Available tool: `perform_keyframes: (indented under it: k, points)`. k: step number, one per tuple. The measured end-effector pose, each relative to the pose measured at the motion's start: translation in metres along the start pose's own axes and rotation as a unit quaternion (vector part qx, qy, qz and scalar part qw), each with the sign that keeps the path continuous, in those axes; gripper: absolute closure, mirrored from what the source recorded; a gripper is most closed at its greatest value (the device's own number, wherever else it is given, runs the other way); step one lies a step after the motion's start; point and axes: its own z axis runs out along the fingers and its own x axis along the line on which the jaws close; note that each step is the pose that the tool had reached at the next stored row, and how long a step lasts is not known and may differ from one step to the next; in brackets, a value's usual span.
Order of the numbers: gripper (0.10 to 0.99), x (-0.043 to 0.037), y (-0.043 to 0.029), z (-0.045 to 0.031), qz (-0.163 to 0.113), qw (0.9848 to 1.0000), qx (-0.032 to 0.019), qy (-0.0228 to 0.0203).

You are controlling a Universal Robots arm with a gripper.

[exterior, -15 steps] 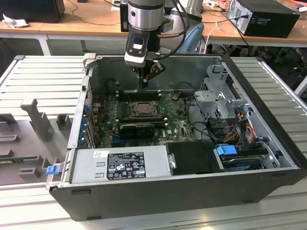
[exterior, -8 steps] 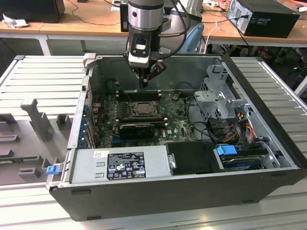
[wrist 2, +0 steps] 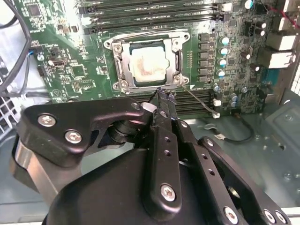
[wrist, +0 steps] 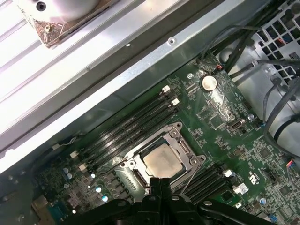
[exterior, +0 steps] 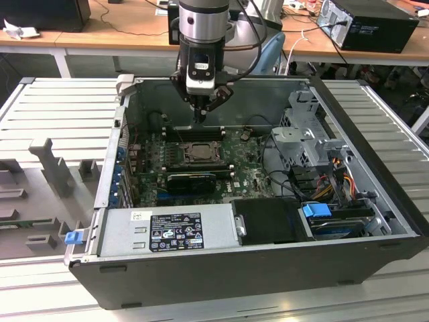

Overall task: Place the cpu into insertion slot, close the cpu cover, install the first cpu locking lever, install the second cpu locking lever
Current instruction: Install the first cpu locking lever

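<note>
Grey slatted benching surrounds an opened computer case (exterior: 375, 221) in the exterior view. On the green board (wrist 2: 70, 70), the cpu (wrist 2: 146, 66) is seated in the insertion slot (wrist 2: 123, 70), framed by the closed cpu cover (wrist 2: 174, 56). The gripper (wrist 2: 162, 95) is held above the socket's edge, fingertips pressed together on nothing. A thin lever (wrist 2: 199, 102) is partly hidden behind them. Label print on the power supply (exterior: 167, 231) cannot be made out.
</note>
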Motion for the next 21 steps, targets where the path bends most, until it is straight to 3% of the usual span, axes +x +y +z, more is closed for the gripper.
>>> perform_keyframes:
  k: [4,10,17,21]
  points:
    - [0.98,0.0,0.0,0.0,-0.029,0.9996,0.0003,0.0008]
    - [0.98,0.0,0.0,0.0,-0.084,0.9964,0.001,0.0022]
    - [0.98,0.0,0.0,0.0001,-0.152,0.9883,0.0018,0.004]
    - [0.98,0.0,-0.0001,0.0004,-0.191,0.9816,0.0022,0.005]
